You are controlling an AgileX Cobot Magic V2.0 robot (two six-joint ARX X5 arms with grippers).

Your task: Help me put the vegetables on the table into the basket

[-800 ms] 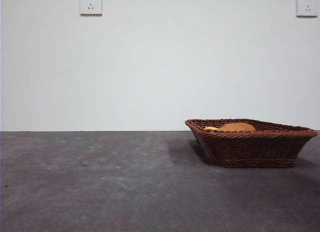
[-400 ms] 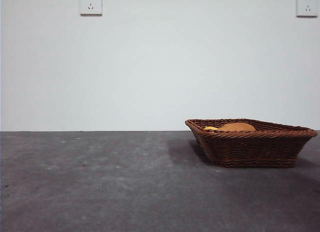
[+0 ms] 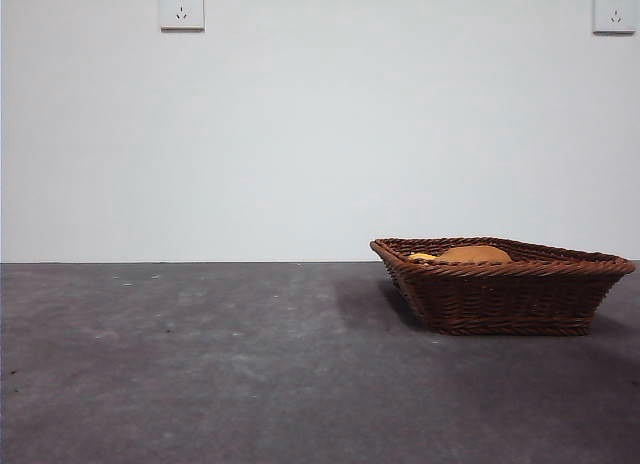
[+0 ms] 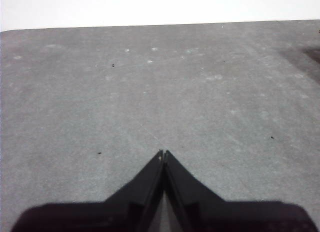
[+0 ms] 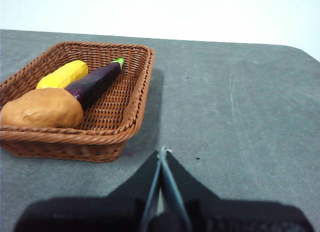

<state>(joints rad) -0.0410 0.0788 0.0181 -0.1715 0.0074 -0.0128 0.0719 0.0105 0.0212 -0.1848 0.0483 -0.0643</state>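
1. Brown woven wicker basket (image 3: 505,284) sat at the right of the front frame, low on the dark grey table (image 3: 220,364); in the right wrist frame the basket (image 5: 137,99) filled the left half.
2. All three vegetables lay inside the basket: yellow corn cob (image 5: 62,75) at upper left of the right wrist frame, dark purple eggplant (image 5: 92,84) slanting just beside it, green stem end toward the basket's far wall, and tan potato (image 5: 42,108) at the left edge, touching the eggplant's thick end.
3. Front frame showed only the potato's top (image 3: 475,254) and a sliver of corn (image 3: 422,256) above the rim; eggplant hidden there.
4. Right gripper (image 5: 162,151) sat at lower centre of its frame, jaws pressed together on nothing, over bare table beside the basket, not touching it.
5. Left gripper (image 4: 163,153) at lower centre of its frame, jaws likewise closed and empty, above bare table.
6. Two white wall sockets (image 3: 181,7) showed at the top corners of the front frame.
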